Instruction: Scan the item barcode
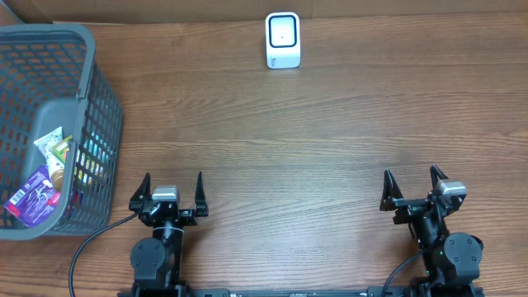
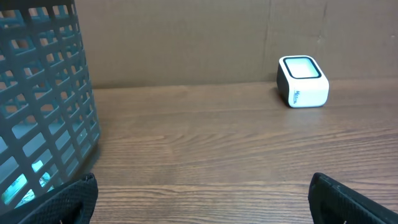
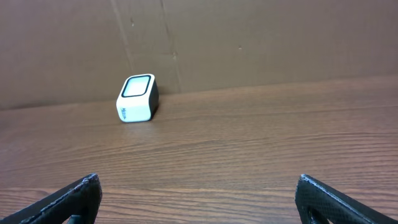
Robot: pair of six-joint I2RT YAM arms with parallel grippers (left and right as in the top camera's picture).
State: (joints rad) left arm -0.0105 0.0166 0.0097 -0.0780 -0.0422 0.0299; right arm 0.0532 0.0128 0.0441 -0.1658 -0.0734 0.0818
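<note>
Items sit in the grey mesh basket (image 1: 106, 124) at the table's left edge, piled in its near half, below the rim; topmost I can name: a purple packet (image 1: 33, 195) and a green-yellow packet (image 1: 61, 149) w/ a pale pouch beside it; more stuff under them, too hidden to tell.

Purple packet's long axis seems to run near-left to far-right, tilted vs the table edges; which face carries the barcode: can't tell from here.

Relation that matters: pile lies left of and a bit ahead of my left gripper (image 1: 172, 180), on the other side of the basket wall; so approach is up and over the rim, then down, not sideways. Left arm is clearly nearer; right gripper (image 1: 410, 176) is well apart, toward the near-right corner.

Both sets of jaws spread wide, nothing between them, pointing toward the far edge.

Scanner (image 1: 283, 40): small white box by the far edge, about mid-table, window tilted up and toward the near edge; roughly between both arms, so I judge the barcode must end up face-down over it.
</note>
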